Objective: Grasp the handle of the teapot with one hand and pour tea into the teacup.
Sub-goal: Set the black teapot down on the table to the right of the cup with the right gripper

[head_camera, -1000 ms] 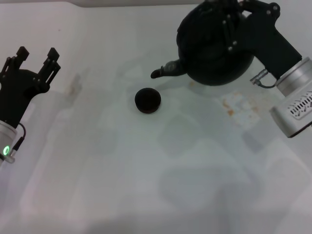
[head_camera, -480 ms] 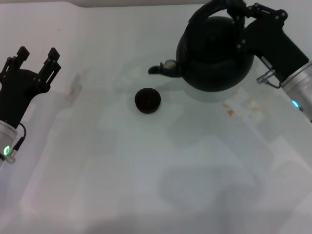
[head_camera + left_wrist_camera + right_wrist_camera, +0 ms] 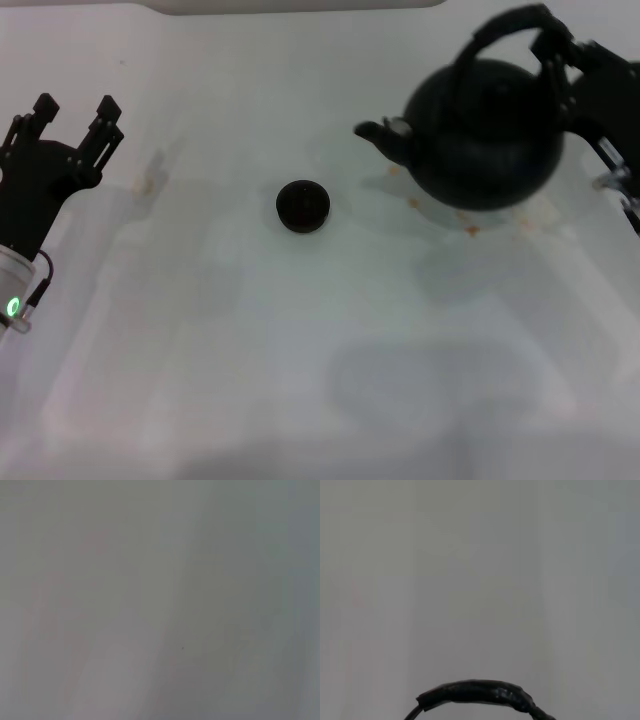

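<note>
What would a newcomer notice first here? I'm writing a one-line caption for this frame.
The big black teapot at the table's far right, upright with its spout aimed left toward the teacup, which sits apart from it near the middle. The right tool is clamped on the handle at its right end. The left tool hangs open at the left edge, away from both.

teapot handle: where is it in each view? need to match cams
Head view: the handle arches over the teapot at upper right, its right end at the right gripper.
Left wrist view: not in it; only blank surface.
Right wrist view: the handle shows as a black wrapped arc at the bottom edge, centre.
Shared landmark: the handle itself, seen in the head and right wrist views; the left wrist view shares none.
</note>
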You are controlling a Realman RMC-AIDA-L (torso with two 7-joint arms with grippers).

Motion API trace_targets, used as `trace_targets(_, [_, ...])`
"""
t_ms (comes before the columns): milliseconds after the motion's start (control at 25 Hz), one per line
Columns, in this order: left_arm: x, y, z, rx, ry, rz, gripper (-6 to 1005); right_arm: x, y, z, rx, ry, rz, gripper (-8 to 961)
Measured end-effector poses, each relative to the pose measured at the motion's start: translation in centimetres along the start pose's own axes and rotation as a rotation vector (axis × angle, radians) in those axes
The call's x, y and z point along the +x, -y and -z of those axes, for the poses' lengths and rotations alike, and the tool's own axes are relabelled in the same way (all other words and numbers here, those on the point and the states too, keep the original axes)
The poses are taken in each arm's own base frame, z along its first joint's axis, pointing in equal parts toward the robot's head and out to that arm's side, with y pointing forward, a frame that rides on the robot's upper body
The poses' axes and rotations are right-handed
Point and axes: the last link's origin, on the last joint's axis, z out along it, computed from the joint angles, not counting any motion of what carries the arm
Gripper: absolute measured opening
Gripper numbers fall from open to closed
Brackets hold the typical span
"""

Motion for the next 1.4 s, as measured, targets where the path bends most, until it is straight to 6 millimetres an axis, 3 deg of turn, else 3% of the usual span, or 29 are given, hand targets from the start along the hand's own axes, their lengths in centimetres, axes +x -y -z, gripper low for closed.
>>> trace_targets(40, [0.0, 0.0, 0.0, 0.001, 0.0, 0.0, 804, 0.5, 0.7, 1.6, 0.021, -0.019, -0.01, 116])
trace_targets(360, [0.0, -0.1, -0.1, -0.003, 0.0, 0.001, 804, 1.4, 1.4, 3.1, 0.037, -0.074, 0.022, 115])
trace_targets(760, [-0.1, -0.1, 0.1, -0.005, 0.005, 0.0, 805, 2.5, 1.8, 2.7, 0.047, -0.163, 0.036, 146])
trace_targets(1400, [-0.1, -0.1, 0.1, -0.004, 0.005, -0.001, 805, 2.6, 1.4, 3.0, 0.036, -0.165, 0.034, 229])
